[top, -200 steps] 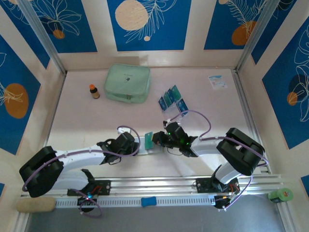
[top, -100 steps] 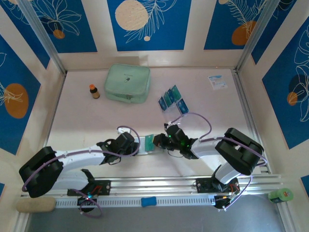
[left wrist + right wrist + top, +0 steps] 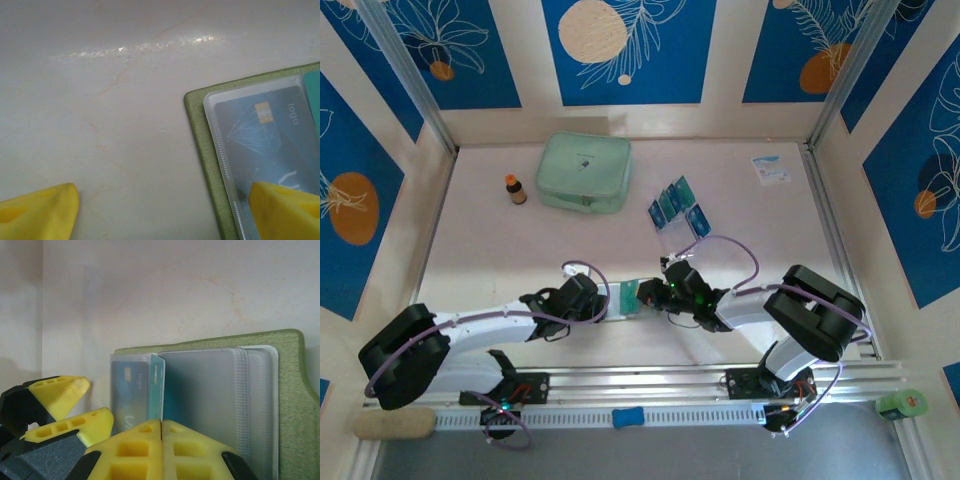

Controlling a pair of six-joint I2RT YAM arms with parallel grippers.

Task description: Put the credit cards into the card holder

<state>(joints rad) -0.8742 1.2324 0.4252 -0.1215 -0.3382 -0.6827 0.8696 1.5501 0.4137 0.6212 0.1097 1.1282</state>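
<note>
**Operator:** Report the right end effector.

**Arm:** My right gripper (image 3: 161,429) is fully closed, with the jaws meeting on the near edge of one teal card (image 3: 157,382). The card stands edge-up straight ahead of my fingertips. Its far end is at the mouth of a clear sleeve (image 3: 200,395) in the card holder (image 3: 292,390), which lies open just in front of the jaws.

**Operator:** And the left?

**Arm:** My left gripper (image 3: 162,212) is spread wide and grips nothing. One finger (image 3: 285,210) sits over the sleeve that has a blue card (image 3: 260,135) in it. The other finger is over the bare table (image 3: 125,100). I cannot tell whether the first finger presses down.

**Operator:** Handling notes?

**Arm:** I judge the card light, stiff and slick, so I should pinch a short edge and leave most of its length free to enter. The sleeves look thin and floppy, and the holder looks light enough to slide, so it needs bracing. Well beyond both grippers, the remaining credit cards (image 3: 672,205) stand in a clear rack. Each is best taken by an edge.
</note>
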